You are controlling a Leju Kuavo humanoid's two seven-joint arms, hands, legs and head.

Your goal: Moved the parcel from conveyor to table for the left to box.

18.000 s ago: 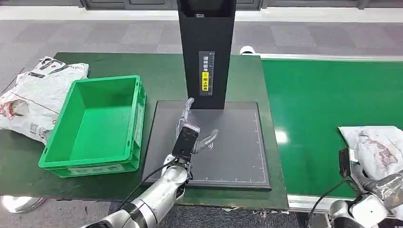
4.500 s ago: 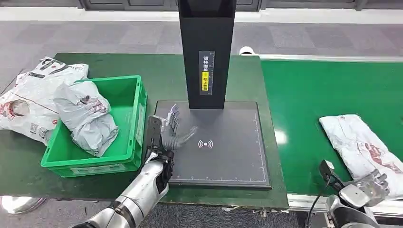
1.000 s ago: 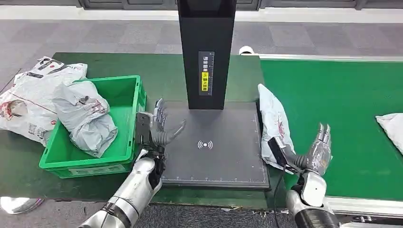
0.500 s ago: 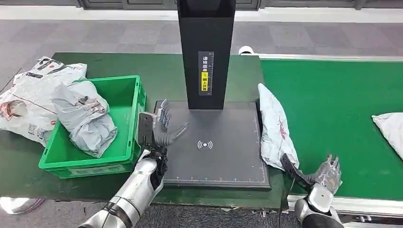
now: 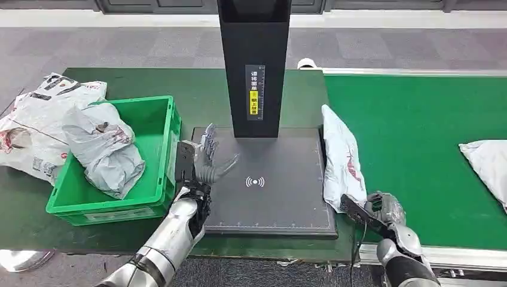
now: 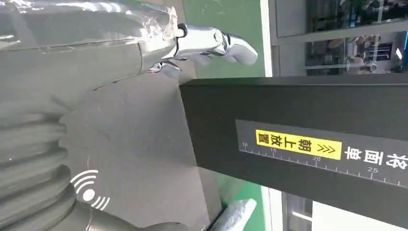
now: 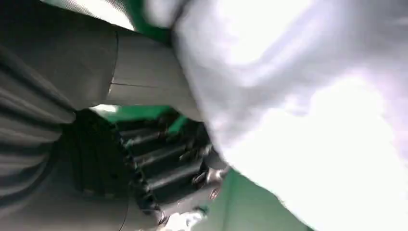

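Parcel [image 5: 341, 156] lies at the seam between scan pad [image 5: 281, 197] and conveyor [image 5: 418, 119], within the right hand's reach. Left hand [image 5: 206, 164] hovers over the pad's left edge, fingers wide, empty. Right hand [image 5: 385, 209] sits just near of the parcel; fingers are closing on its near end.

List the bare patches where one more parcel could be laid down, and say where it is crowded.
Free: the dark scanner plate between the left hand and the white plastic parcel; the green conveyor belt beyond it. Crowded: the green plastic crate, holding a grey bag.
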